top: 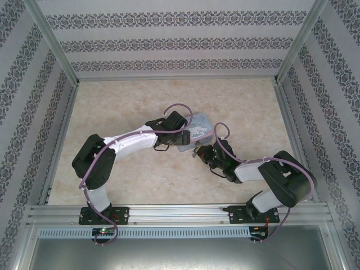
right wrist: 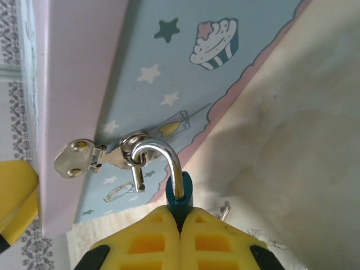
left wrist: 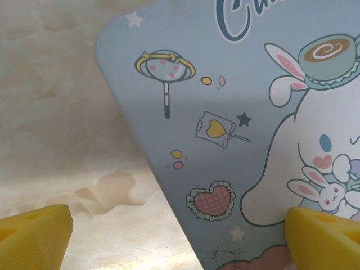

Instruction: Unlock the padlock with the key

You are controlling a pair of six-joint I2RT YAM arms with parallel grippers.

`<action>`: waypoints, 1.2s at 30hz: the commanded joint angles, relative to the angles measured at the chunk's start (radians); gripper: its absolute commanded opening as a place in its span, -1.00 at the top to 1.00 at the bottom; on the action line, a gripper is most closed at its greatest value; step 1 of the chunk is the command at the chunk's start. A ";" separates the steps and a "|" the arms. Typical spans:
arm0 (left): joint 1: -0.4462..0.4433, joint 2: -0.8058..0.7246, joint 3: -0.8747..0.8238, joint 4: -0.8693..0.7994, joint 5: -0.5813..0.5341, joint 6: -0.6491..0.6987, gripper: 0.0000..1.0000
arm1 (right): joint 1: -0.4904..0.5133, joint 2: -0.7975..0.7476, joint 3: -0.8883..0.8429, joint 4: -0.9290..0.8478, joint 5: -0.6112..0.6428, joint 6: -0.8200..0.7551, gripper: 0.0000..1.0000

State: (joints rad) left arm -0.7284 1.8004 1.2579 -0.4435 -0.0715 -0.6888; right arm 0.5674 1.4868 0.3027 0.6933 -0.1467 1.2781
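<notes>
Padlock [right wrist: 181, 196] body, small and teal, sat pinched in the right jaws, whose yellow fingers [right wrist: 214, 242] met just under it. Its silver shackle [right wrist: 166, 151] hooked through the hasp [right wrist: 84, 158] on the lilac side of the cartoon tin [right wrist: 185, 62], the short leg hanging free of the body. The left jaws stood wide above the tin's blue lid, one yellow fingertip [left wrist: 34, 236] over the bare surface [left wrist: 56, 112], the other over the lid. What the tin held I could not tell.
</notes>
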 commanded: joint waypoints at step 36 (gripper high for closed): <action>0.002 0.035 0.044 -0.124 0.046 0.051 -0.99 | -0.595 -0.161 -0.086 -0.232 -0.265 -0.183 0.95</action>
State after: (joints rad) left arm -0.7311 1.8523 1.3098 -0.4015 -0.0322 -0.6800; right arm -0.0048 1.3594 0.2440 0.4900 -0.3950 1.1183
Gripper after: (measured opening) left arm 0.997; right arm 0.064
